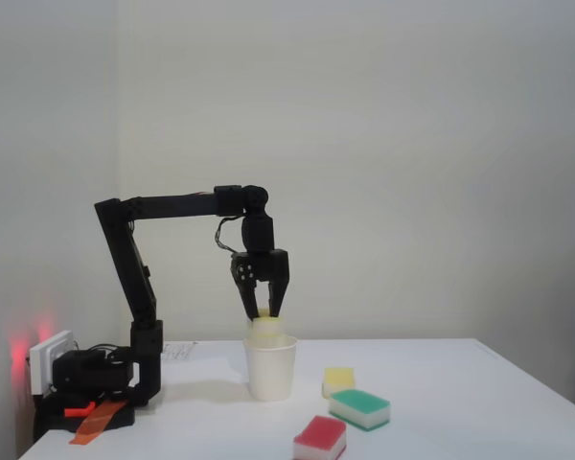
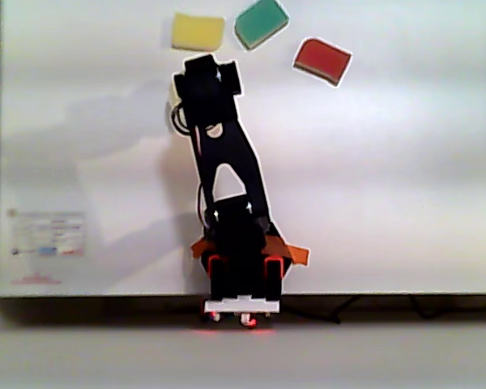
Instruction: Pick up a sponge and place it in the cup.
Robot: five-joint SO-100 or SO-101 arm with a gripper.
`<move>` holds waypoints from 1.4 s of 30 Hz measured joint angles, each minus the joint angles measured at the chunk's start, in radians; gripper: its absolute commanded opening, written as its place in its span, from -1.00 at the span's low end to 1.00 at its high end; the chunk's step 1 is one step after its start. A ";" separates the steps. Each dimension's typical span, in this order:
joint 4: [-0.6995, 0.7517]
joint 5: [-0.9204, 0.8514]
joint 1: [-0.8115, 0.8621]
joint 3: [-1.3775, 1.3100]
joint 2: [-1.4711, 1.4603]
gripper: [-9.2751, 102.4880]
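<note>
A white paper cup (image 1: 271, 372) stands on the white table just right of the arm's base. Directly above its mouth, my gripper (image 1: 265, 314) points straight down, its fingers closed on a small pale-yellow sponge (image 1: 265, 327) whose lower part sits at the cup's rim. Seen from above in the other view, the arm's wrist covers the cup, leaving a sliver of the cup's rim (image 2: 172, 104) showing at its left edge. A second, near-alike yellow sponge (image 1: 338, 379) (image 2: 198, 32) lies on the table right of the cup.
A green-topped white sponge (image 1: 359, 408) (image 2: 262, 23) and a red-topped white sponge (image 1: 320, 438) (image 2: 322, 61) lie near the spare yellow one. A printed sheet (image 2: 47, 235) lies beside the arm's base (image 1: 139, 369), and a white box (image 1: 48, 357) stands behind it.
</note>
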 measured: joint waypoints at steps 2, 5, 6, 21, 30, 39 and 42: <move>-0.005 -0.002 0.003 0.000 0.000 -0.44; -0.005 -0.002 0.009 0.000 0.000 -0.32; -0.003 -0.002 0.009 -0.002 -0.003 -0.32; 0.008 -0.002 0.000 -0.040 -0.025 -0.37; 0.023 0.031 -0.020 -0.091 -0.061 -0.68; 0.023 0.034 -0.012 -0.092 -0.063 -0.62; 0.048 0.034 -0.012 -0.117 -0.063 -0.61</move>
